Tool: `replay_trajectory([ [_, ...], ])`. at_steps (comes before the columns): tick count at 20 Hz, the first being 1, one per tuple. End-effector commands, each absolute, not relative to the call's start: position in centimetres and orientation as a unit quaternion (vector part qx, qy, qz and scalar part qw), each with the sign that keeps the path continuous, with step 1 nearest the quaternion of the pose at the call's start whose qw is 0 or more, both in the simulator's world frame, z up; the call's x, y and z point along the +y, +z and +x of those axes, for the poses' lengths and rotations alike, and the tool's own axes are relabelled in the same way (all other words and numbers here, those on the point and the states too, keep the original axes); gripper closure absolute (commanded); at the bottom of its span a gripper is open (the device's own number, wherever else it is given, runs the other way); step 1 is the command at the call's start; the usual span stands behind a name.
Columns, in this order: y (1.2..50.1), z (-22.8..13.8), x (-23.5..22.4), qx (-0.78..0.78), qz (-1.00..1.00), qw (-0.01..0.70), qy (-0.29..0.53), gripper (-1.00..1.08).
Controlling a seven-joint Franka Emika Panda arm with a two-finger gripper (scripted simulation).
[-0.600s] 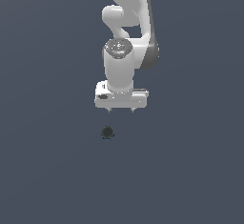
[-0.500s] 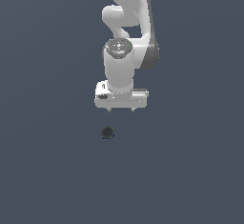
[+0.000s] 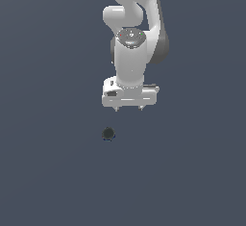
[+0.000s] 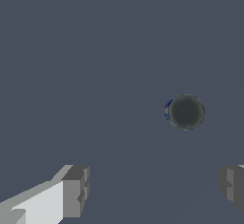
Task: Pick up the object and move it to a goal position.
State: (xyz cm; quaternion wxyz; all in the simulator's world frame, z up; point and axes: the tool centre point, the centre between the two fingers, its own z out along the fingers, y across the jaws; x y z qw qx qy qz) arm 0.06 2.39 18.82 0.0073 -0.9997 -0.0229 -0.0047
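Observation:
The object (image 3: 108,133) is a tiny dark round blob with a faint bluish edge, lying on the flat grey floor. It also shows in the wrist view (image 4: 185,112). My white gripper (image 3: 129,107) hangs above the floor, a little beyond the object and toward the exterior view's right. It is open and empty, its two fingertips (image 4: 75,190) set wide apart. The object lies clear of the fingers, not between them.
A plain dark grey floor (image 3: 53,172) fills both views. The white arm (image 3: 137,37) rises from the gripper to the exterior view's upper edge.

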Motion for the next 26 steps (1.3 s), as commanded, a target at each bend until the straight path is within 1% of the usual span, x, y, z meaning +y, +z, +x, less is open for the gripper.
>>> replay_trajectory([
  [1, 18.9, 0.0, 2.4, -0.024, -1.0, 0.007, -0.005, -0.92],
  [7, 18.1, 0.3, 1.9, -0.001, -1.0, 0.008, -0.004, -0.92],
  [13, 16.4, 1.1, 0.5, 0.055, -0.998, 0.011, -0.002, -0.92],
  [26, 9.6, 3.0, -4.7, 0.255, -0.967, 0.007, 0.001, -0.92],
])
